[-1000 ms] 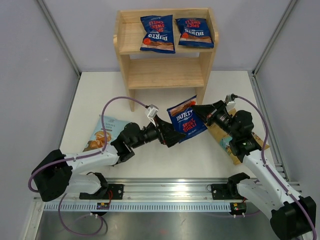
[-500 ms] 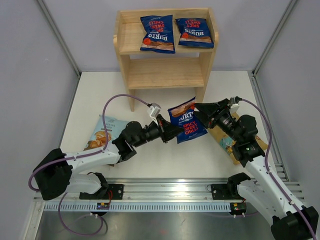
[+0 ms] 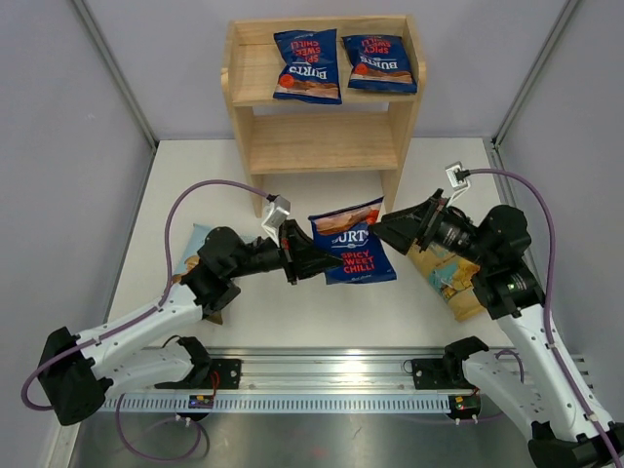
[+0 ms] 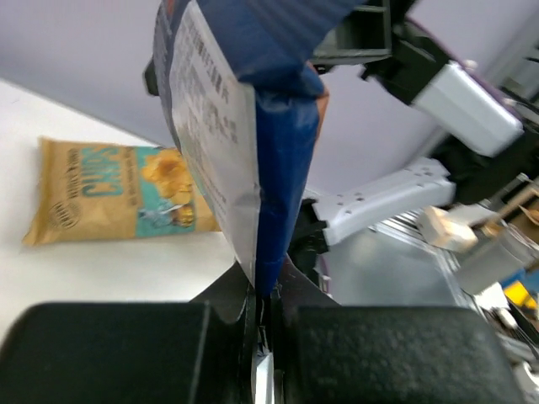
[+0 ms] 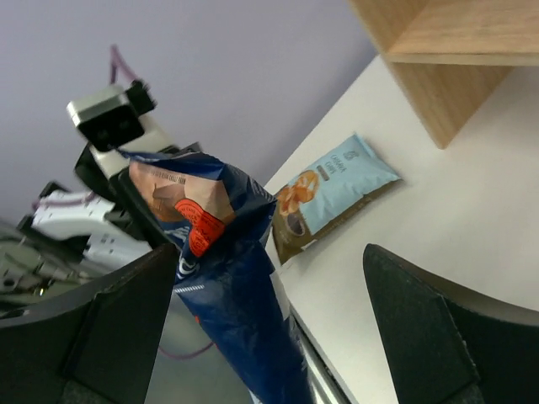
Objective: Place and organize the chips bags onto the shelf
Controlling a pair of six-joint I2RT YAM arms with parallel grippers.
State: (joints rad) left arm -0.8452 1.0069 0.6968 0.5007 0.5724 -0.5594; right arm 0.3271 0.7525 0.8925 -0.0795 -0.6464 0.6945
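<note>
My left gripper is shut on the edge of a dark blue chips bag and holds it above the table in front of the shelf. In the left wrist view the bag stands up from the clamped fingers. My right gripper is open beside the bag's right corner; in its wrist view the bag hangs between the wide fingers, untouched. Two more dark blue bags lie on the shelf's top tier.
A pale blue bag lies on the table, mostly under my left arm, also seen as a pale blue bag. A tan bag lies under my right arm, the tan bag. The shelf's lower tier holds nothing.
My right gripper opened, let go of the dark blue bag and rose slightly. My left gripper shut on the bag and carried it slightly left.
</note>
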